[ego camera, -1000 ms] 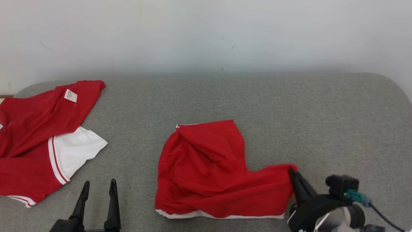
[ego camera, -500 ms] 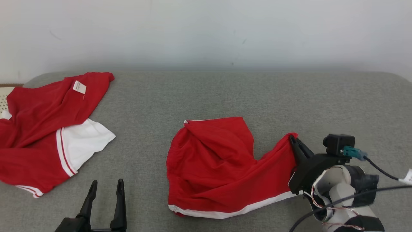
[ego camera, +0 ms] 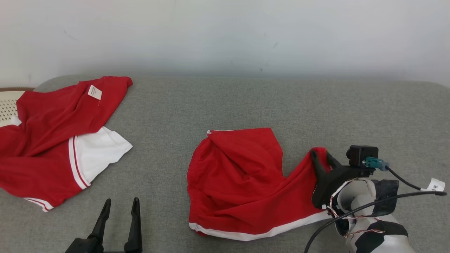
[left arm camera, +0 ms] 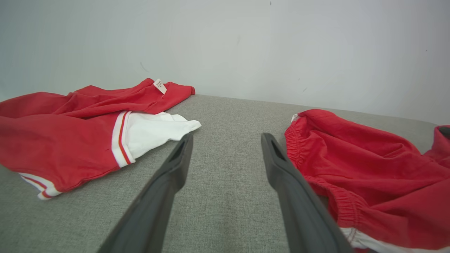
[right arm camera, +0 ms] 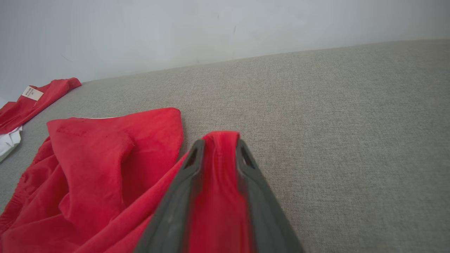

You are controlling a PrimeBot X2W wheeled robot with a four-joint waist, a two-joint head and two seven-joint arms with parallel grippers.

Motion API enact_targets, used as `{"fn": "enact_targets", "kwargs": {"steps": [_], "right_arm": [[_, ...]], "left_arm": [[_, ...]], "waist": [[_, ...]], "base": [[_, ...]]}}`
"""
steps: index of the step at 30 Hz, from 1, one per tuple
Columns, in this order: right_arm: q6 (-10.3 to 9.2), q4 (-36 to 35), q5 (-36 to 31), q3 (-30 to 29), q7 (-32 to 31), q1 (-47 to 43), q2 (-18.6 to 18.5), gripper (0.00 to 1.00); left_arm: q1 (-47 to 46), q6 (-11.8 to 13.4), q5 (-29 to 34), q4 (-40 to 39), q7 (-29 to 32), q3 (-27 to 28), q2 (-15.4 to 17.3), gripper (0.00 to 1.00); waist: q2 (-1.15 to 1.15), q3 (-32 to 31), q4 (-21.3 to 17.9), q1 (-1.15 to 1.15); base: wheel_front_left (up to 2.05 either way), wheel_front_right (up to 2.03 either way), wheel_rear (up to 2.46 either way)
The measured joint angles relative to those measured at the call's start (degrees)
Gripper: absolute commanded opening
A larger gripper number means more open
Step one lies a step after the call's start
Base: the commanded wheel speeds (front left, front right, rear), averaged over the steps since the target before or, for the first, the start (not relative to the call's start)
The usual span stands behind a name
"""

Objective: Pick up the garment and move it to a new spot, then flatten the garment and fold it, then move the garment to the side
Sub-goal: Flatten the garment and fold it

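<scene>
The garment (ego camera: 239, 182) is a pair of red shorts with a white hem stripe, lying crumpled on the grey surface (ego camera: 246, 102) at centre. Its right leg is pulled out and lifted toward my right gripper (ego camera: 320, 154). In the right wrist view the jaws of that gripper (right arm camera: 218, 142) stand slightly apart, with a fold of the red cloth (right arm camera: 105, 168) still lying between them. My left gripper (ego camera: 120, 201) is open and holds nothing, low at the front left. In the left wrist view that gripper (left arm camera: 226, 137) points at bare surface just left of the shorts' waistband (left arm camera: 369, 165).
A second red garment with a white panel and a label (ego camera: 52, 140) lies spread at the far left, also seen as a red-and-white garment (left arm camera: 70, 140). A pale perforated object (ego camera: 7, 105) sits at the left edge. A white wall rises behind the surface.
My right gripper has pulled the shorts' leg out to the right and away from me, and its jaws have just parted. The head camera has shifted. The left gripper stays open.
</scene>
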State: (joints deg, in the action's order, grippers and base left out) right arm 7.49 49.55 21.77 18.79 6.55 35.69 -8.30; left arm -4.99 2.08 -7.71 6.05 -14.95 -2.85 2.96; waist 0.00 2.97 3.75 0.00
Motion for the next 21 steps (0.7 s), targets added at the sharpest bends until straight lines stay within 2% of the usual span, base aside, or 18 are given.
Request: {"fn": "enact_targets", "kwargs": {"steps": [6,12,21], "right_arm": [[0.00,0.6,0.3,2.3,4.5,-0.4,-0.4,1.00],[0.00,-4.1,-0.2,3.8,7.2,-5.3,-1.5,1.00],[0.00,-16.0,-4.4,-2.1,8.2,-12.6,-3.5,1.00]], "left_arm": [[0.2,-0.1,0.0,0.5,0.0,0.1,0.0,1.00],[1.1,-0.1,-0.2,0.5,0.0,0.2,0.0,1.00],[2.1,0.0,-0.4,-0.4,0.0,0.5,-0.1,1.00]], "waist": [[0.00,-1.1,-1.0,0.00],[0.00,-2.5,-2.3,0.00],[0.00,-3.6,-4.2,0.00]], "base": [[0.00,0.00,0.00],[0.00,0.00,0.00],[0.00,0.00,0.00]]}}
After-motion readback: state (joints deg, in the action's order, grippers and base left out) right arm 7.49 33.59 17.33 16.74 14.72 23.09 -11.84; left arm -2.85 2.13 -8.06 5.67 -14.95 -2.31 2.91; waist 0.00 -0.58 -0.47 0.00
